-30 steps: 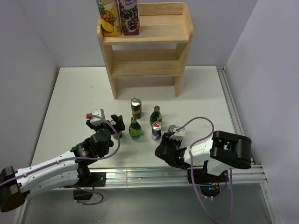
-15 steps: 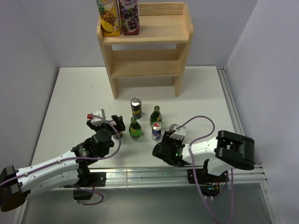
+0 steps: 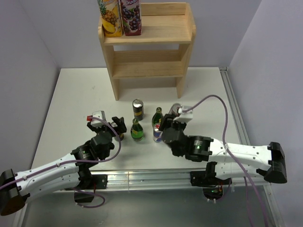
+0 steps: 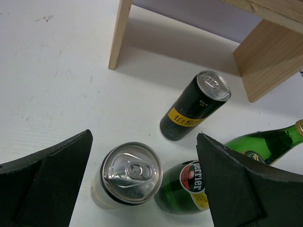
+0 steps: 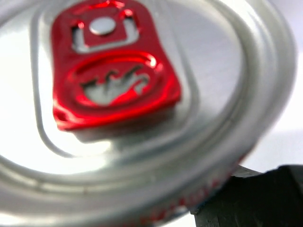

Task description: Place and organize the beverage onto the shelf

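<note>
The light wood shelf (image 3: 150, 66) stands at the back, with two juice cartons (image 3: 120, 17) on the left of its top tier. On the table stand a black and yellow can (image 3: 138, 109) (image 4: 194, 111), two green bottles (image 3: 137, 130) (image 3: 158, 117) and a can with a red tab (image 3: 157, 135) (image 5: 113, 71). My left gripper (image 3: 111, 126) (image 4: 144, 139) is open, its jaws on either side of a pale silver-topped can (image 4: 128, 175), not touching it. My right gripper (image 3: 165, 126) holds up a second red-tab can, whose lid fills the right wrist view. Only one finger (image 5: 265, 198) shows there, set wide.
A green Perrier bottle (image 4: 189, 187) stands right against the pale can, just inside my left gripper's right finger. The second bottle (image 4: 265, 144) is beyond it. The shelf's legs (image 4: 118, 35) are behind the drinks. A metal rail (image 3: 236, 113) runs along the table's right edge.
My right arm has lifted the second red-tab can off the table. My left gripper has barely moved.
</note>
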